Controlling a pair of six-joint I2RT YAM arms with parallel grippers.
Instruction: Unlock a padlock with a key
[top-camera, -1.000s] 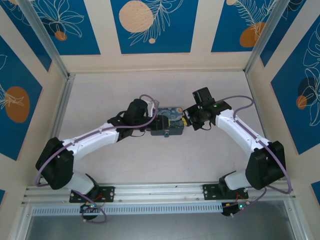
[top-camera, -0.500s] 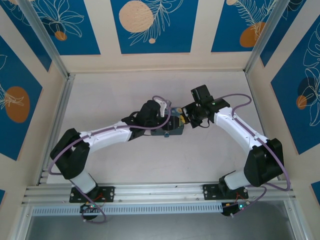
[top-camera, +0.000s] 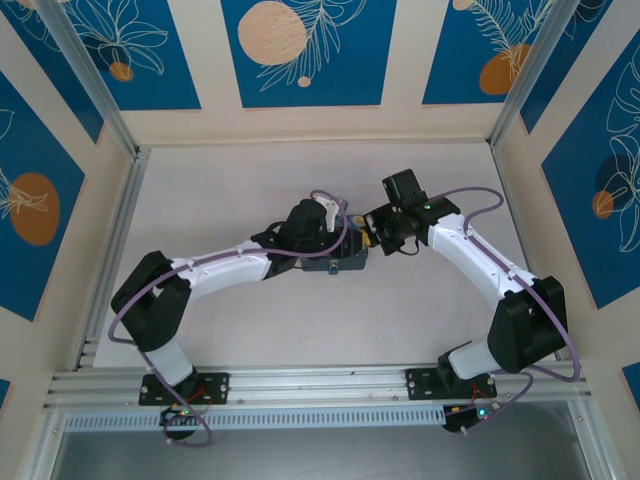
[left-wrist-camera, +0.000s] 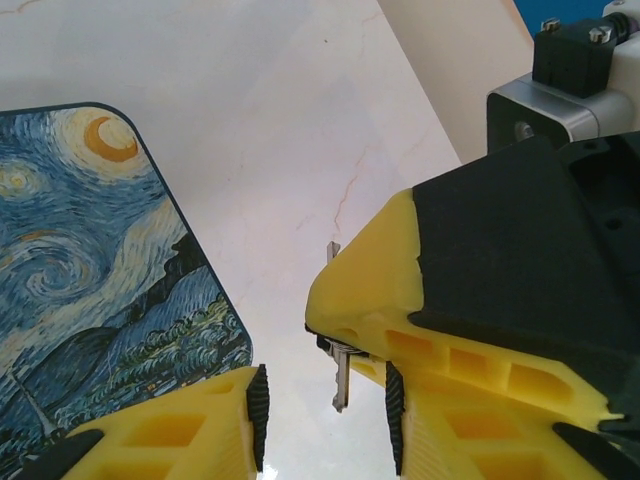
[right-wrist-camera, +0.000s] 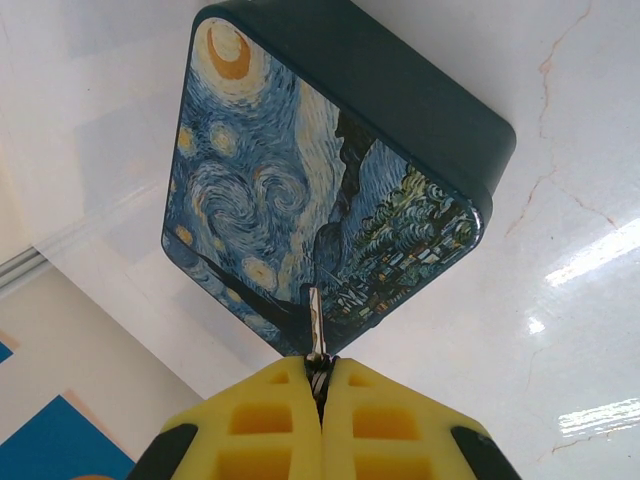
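The key (right-wrist-camera: 316, 320) was pinched in the right gripper (right-wrist-camera: 320, 367); the left gripper (left-wrist-camera: 325, 415) was spread open (insertion and turning judged outstanding).

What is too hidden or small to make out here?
Head of the key: right wrist view, buried between the fingers of the shut right claw.
The tin: left wrist view, cut off by the left edge and the left claw.
Where the padlock is: top view, both wrists cover the tin's surroundings.
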